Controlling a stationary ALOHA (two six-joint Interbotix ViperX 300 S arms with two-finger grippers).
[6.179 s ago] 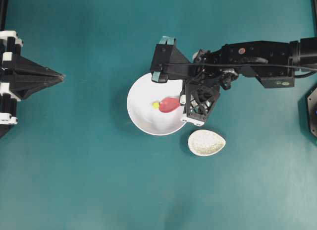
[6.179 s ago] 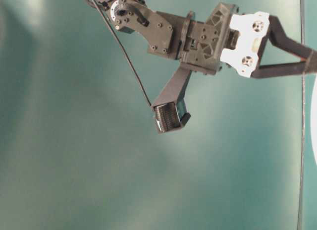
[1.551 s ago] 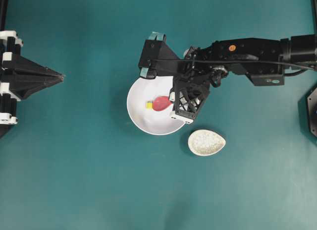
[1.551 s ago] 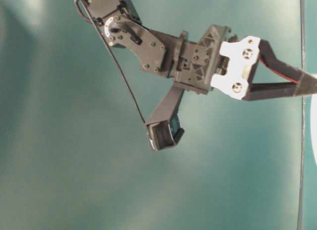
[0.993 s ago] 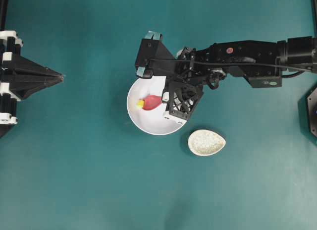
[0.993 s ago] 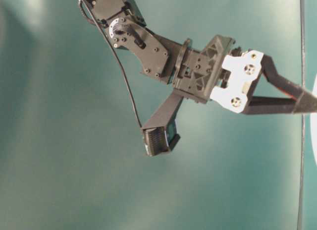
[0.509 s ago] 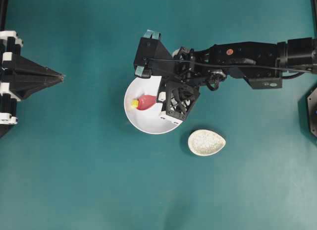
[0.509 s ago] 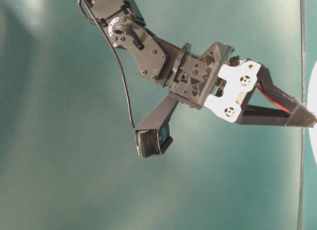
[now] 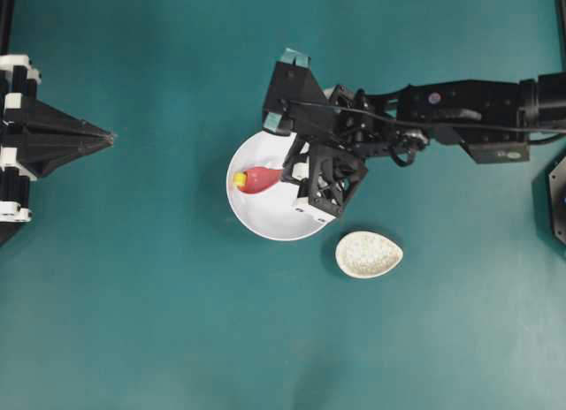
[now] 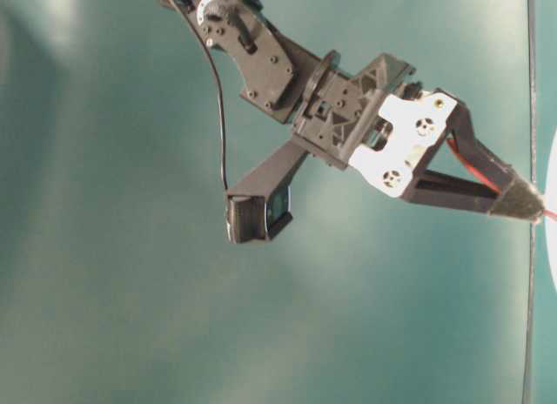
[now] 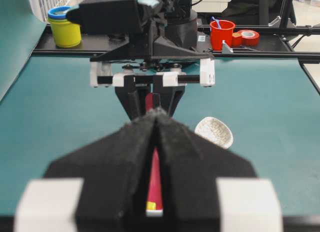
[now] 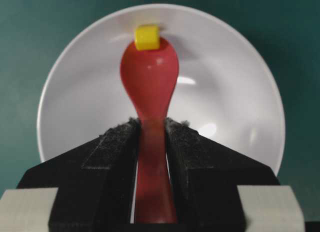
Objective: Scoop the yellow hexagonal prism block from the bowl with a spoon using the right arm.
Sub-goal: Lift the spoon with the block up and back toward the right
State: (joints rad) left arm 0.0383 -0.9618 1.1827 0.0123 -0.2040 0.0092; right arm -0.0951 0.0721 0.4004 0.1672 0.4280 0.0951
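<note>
1. Since a second ago the right end effector (image 12: 150, 137) has reached out away from its arm; the spoon (image 12: 149, 79) and yellow hexagonal prism block (image 12: 147, 37) moved with it toward the bowl's far wall.
2. No legible writing on any item.
3. Right end effector pinches the spoon handle between both pads. Block sits at the scoop's far tip, touching it, near the bowl's far wall.
4. Left end effector (image 11: 157, 117) pressed together, well apart from the bowl; its body hides most of the bowl in the left wrist view.
5. Speckled dish (image 9: 369, 254) lies on the worktop (image 9: 159, 322) beside the right end effector, apart from the bowl.
</note>
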